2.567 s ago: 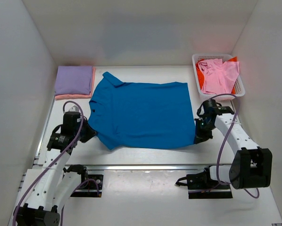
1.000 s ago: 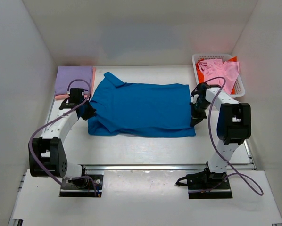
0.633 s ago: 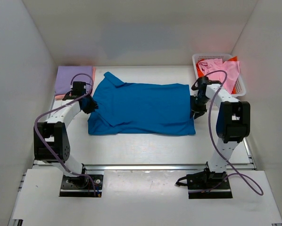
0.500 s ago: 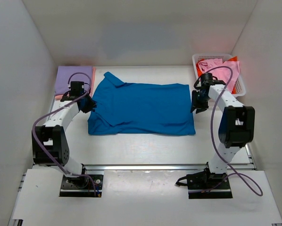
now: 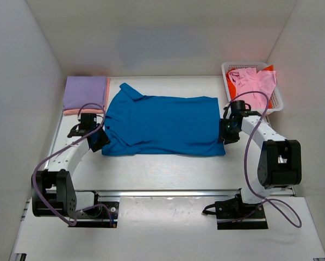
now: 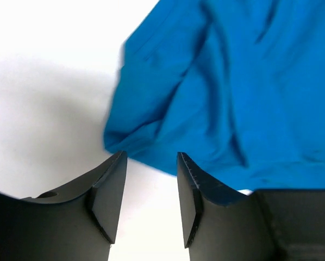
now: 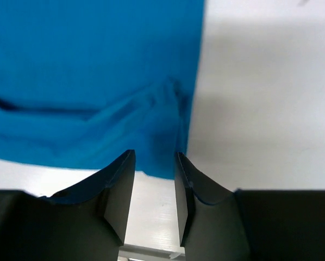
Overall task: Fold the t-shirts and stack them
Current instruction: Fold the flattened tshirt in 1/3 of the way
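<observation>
A folded lavender t-shirt (image 5: 85, 92) is lying to the far left of the blue collared t-shirt (image 5: 162, 125), with a salmon one (image 5: 84, 112) showing as a thin strip under its near edge. The two are sitting close to the blue shirt's collar without touching it.

The left gripper (image 5: 99, 140) is hovering just beside the blue shirt's near-left corner. In the left wrist view the left gripper (image 6: 151, 157) is standing partly open, its fingers (image 6: 109, 187) parted with only white table showing in the gap. The corner of the blue shirt (image 6: 233, 81) is lying just past the fingertips, its cloth doubled over in soft creases, and the jaws are gripping nothing.

The blue shirt itself is lying flat across the middle of the table (image 5: 162, 171), collar pointing left and hem to the right, with a flap folded over at its near-left corner.

The right gripper (image 5: 228, 134) is sitting just beside the blue shirt's near-right corner. In the right wrist view the right gripper (image 7: 154, 155) is also standing partly open and empty, and the blue shirt's (image 7: 86, 70) rumpled hem edge is lying just beyond its fingers (image 7: 122, 185).

To the far right of the blue shirt, a white mesh basket (image 5: 277, 104) is holding a crumpled pink t-shirt (image 5: 252, 87) over an orange-red one (image 5: 268, 69).
</observation>
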